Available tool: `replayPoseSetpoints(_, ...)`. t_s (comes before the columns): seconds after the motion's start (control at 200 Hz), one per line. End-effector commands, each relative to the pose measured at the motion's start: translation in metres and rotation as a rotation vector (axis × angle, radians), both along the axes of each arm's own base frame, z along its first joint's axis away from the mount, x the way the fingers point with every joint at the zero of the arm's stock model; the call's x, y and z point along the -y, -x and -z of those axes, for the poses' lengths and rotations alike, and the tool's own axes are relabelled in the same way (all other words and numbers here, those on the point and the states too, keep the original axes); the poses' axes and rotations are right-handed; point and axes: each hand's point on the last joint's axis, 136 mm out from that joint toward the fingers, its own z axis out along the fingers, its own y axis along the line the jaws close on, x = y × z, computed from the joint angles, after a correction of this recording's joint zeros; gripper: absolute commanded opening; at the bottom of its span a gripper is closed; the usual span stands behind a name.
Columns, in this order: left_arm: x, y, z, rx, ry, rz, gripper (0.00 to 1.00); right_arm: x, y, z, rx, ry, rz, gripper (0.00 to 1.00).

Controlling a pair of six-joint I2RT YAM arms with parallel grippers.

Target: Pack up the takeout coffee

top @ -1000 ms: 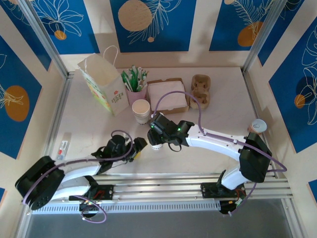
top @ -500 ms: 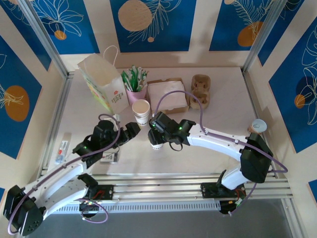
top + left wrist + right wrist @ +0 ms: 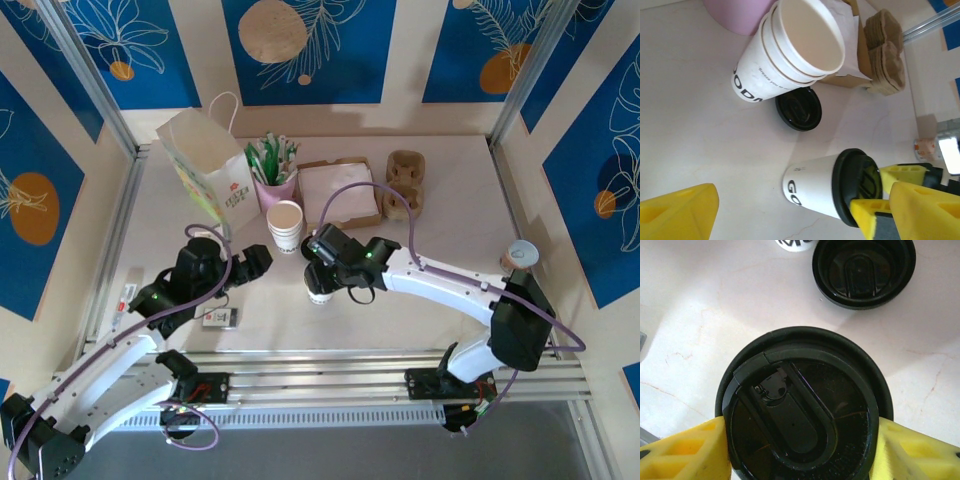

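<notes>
PACKING TIME: A white paper bag (image 3: 205, 165) with a handle stands at the far left of the table, its red-and-green print too small to read. Nearer the middle, the right gripper (image 3: 320, 278) is clamped on the takeout coffee (image 3: 318, 293), its yellow fingers (image 3: 685, 455) pressed to either side of the black lid. The cup stands upright on the tabletop, long axis vertical. The left gripper (image 3: 257, 262) hangs just to the cup's left with its jaws spread wide and nothing in them, placing it between the coffee and the bag. By the look of it, the cup's way lies rightward and away from the arms' bases. On the cup's side the bold letters "GO" can be read. The stack of lidless cups (image 3: 785, 55) shows "GOD" above a slanted line too fine to read. A spare black lid (image 3: 799, 108) lies beside the stack.
</notes>
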Motion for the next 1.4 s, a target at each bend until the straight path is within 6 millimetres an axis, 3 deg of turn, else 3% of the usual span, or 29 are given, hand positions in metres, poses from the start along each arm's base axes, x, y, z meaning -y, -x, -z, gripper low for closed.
replayPoseSetpoints(0.0, -0.009, -0.003, -0.011, 0.035, -0.032, -0.017, 0.89, 0.063, 0.051, 0.046, -0.257, 0.267, 0.003, 0.60)
replayPoseSetpoints(0.25, -0.010, -0.002, -0.011, 0.040, -0.039, -0.016, 0.89, 0.086, 0.038, 0.030, -0.231, 0.270, 0.055, 0.61)
replayPoseSetpoints(0.945, -0.008, -0.018, -0.042, 0.125, -0.232, 0.079, 0.91, 0.224, -0.066, -0.049, -0.026, 0.028, 0.592, 0.59)
replayPoseSetpoints(1.13, -0.005, -0.027, -0.060, 0.155, -0.284, 0.118, 0.91, 0.258, -0.097, -0.054, 0.007, -0.001, 0.737, 0.59)
replayPoseSetpoints(1.396, -0.012, -0.036, -0.080, 0.199, -0.362, 0.145, 0.93, 0.306, -0.131, -0.040, -0.013, -0.029, 0.916, 0.59)
